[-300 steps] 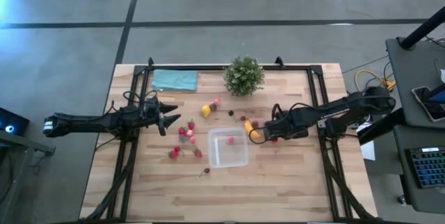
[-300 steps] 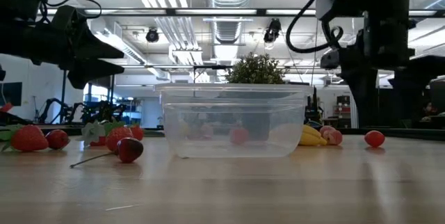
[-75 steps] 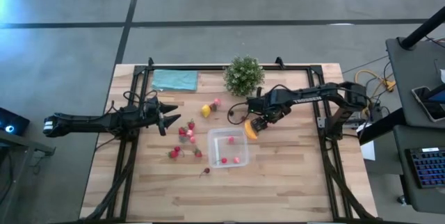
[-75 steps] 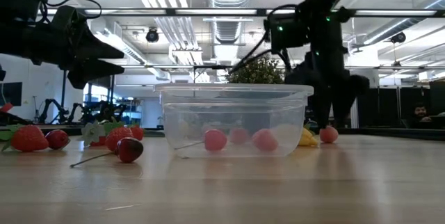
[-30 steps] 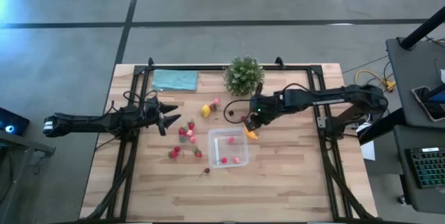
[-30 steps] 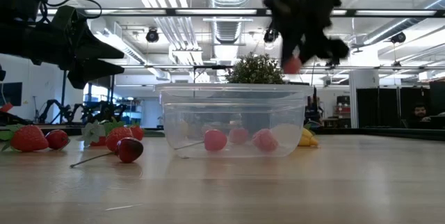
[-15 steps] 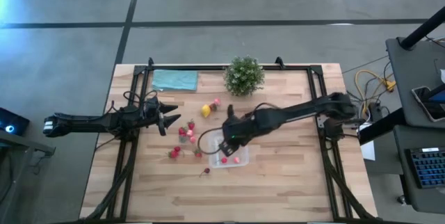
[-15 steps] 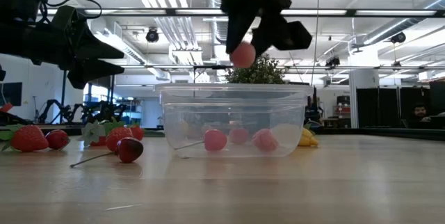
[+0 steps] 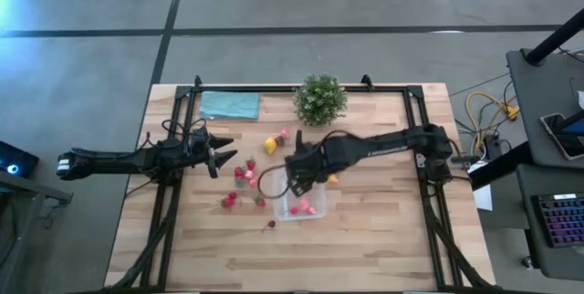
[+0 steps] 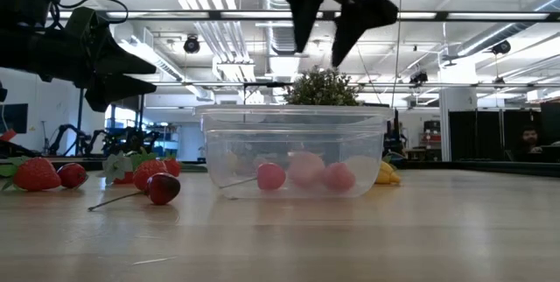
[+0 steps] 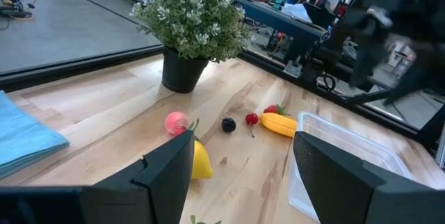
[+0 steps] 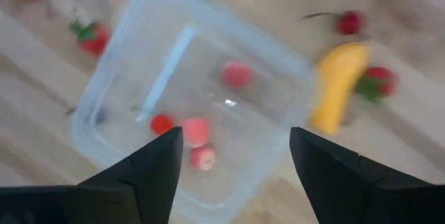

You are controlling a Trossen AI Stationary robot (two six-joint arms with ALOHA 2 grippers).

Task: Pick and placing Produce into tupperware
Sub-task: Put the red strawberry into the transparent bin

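Clear plastic is forming the container (image 9: 301, 204), which is being kept near the middle of the wooden tabletop (image 9: 365, 239), in front of the potted plant (image 9: 319, 99). Several small pink and red fruits (image 12: 197, 131) are being held loose on its floor. The right tool (image 9: 294, 184) is being held in the air directly above the container, its two dark fingers (image 10: 354, 19) spread apart with nothing between them. A banana (image 12: 337, 85) is being left on the tabletop just beside the container, on the side nearer the right arm's base, with a red strawberry (image 12: 375, 83) next to it.

The left tool (image 9: 219, 157) is being held low over the tabletop toward the left edge, well apart from the container, its fingers open and empty. A cluster of strawberries (image 9: 245, 173) is lying between that tool and the container, and a lemon (image 9: 270, 145) is lying near the plant beside a pink fruit (image 11: 176, 122). A teal cloth (image 9: 228, 104) is being kept flat at the far left corner.
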